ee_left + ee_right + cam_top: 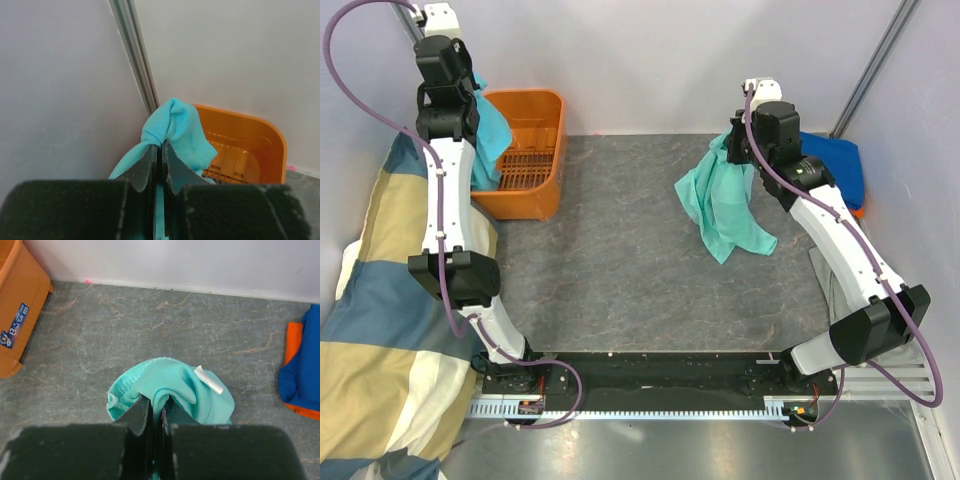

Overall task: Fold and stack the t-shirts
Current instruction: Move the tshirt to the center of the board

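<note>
A turquoise t-shirt hangs from my left gripper, raised high above the orange basket at the back left; the jaws are shut on a bunch of its fabric. My right gripper is shut on a fold of a mint-teal t-shirt with a white tag. That shirt dangles with its lower end on the grey table at the right centre. A royal blue t-shirt lies on an orange one at the back right.
The orange basket stands against the back wall, next to a metal corner post. A big blue-and-cream striped pillow fills the left side beside the table. Walls close in the back and both sides.
</note>
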### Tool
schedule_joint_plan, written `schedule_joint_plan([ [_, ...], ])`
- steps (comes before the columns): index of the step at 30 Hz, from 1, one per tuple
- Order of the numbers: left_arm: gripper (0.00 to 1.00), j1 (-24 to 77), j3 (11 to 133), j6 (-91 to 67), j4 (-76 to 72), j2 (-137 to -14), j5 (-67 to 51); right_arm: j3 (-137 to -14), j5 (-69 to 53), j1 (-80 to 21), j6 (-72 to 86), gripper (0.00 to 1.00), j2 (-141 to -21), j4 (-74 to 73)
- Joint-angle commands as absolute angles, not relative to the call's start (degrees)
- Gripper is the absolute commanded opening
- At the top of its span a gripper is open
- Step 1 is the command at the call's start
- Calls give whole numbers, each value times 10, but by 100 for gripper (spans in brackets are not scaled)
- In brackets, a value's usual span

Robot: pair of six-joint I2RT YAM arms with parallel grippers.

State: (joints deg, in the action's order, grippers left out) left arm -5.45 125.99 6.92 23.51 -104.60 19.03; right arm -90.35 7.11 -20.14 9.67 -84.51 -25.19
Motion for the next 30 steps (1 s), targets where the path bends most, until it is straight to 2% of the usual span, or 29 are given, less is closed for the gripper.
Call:
schedule_joint_plan([
  [1,6,-46,1240,52,196,-1005,171,-897,63,-203,102,0,-839,-233],
  [4,4,-35,1231,49,196,-1002,168,-894,62,-202,102,0,-838,-233],
  [5,7,-32,1230,54,196,-1004,170,-892,62,-203,102,0,-837,-234],
  [6,17,-30,1228,54,197,-1003,171,-890,62,-203,102,0,-835,-234],
  [7,50,-26,1223,54,198,-1004,175,-890,60,-203,103,0,-831,-234],
  [8,66,-25,1221,52,199,-1001,177,-888,60,-204,103,0,-830,-234],
  [9,98,-24,1217,49,200,-998,179,-886,60,-203,103,0,-829,-234],
  [13,100,-7,1186,25,216,-978,174,-880,57,-203,105,0,-821,-234],
  [17,100,63,1114,-8,220,-930,172,-880,49,-202,111,0,-818,-240],
  [25,100,159,796,-171,135,-803,54,-889,66,-203,113,0,-814,-249],
  [30,100,226,663,-232,58,-805,9,-898,82,-203,119,0,-811,-255],
])
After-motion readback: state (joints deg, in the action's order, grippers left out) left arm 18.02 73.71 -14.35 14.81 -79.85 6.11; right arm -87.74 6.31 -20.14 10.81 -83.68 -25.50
